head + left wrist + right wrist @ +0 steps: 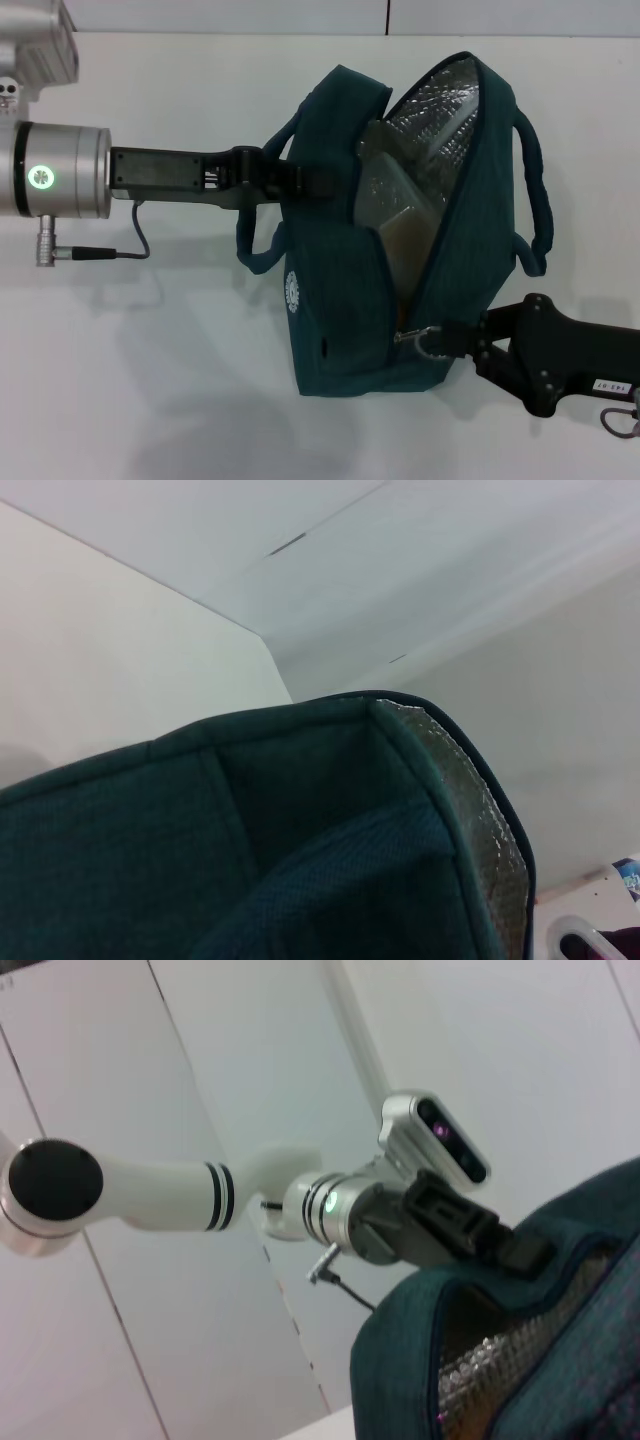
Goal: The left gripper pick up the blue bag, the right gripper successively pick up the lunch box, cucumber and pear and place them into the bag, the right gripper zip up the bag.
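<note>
- Looking from head: left tool [300,180] clenched on blue bag [330,300] rim, holding it above the table [150,400]; right tool [440,342] pinches the ring zip pull [412,337]; lunch box [390,195] inside.
- Left wrist: soft fabric, will sag.
- Right wrist: mouth gapes; pull steadily along zip.

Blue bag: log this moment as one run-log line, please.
phase: zipping | left gripper: shut on blue bag rim | right gripper: at ring zip pull, bag's lower end | bag: mostly open | lunch box: inside

A plain white table [150,380] meets a pale wall [300,15] behind.
</note>
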### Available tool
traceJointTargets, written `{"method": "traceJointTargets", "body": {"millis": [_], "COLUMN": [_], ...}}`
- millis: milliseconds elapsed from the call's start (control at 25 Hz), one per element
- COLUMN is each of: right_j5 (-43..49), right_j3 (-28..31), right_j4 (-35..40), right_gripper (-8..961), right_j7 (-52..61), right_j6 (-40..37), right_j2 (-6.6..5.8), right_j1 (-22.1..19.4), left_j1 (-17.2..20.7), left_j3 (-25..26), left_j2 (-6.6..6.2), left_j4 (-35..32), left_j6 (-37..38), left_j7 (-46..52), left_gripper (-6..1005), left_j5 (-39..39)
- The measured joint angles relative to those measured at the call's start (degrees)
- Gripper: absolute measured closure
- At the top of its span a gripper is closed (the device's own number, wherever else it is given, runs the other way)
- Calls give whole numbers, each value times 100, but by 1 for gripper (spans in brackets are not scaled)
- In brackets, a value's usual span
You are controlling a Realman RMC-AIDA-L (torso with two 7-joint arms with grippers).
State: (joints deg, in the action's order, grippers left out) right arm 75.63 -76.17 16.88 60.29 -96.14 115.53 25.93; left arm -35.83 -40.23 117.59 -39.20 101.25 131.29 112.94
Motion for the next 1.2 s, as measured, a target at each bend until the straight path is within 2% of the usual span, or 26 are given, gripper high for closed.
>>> {"method": "traceJointTargets", "body": {"millis": [400, 680, 1200], "right_j5": [-92, -295, -726], "right_j3": [103, 75, 22], "right_j4": [17, 17, -28], "right_gripper": [937, 938, 938], "right_j7": [-2, -186, -395], "right_j6": [-354, -372, -380], "right_j2": [-6, 57, 66], "right_j1": [-25, 10, 166], "left_j1": [32, 38, 463], "left_j3": [15, 16, 16], "left_j2": [-8, 11, 87], "left_j4": [0, 0, 0], "left_j6": [-35, -36, -112], "left_j7": [-25, -232, -1274], "left_gripper": [905, 905, 904], "left_j5": [-9, -86, -1108]}}
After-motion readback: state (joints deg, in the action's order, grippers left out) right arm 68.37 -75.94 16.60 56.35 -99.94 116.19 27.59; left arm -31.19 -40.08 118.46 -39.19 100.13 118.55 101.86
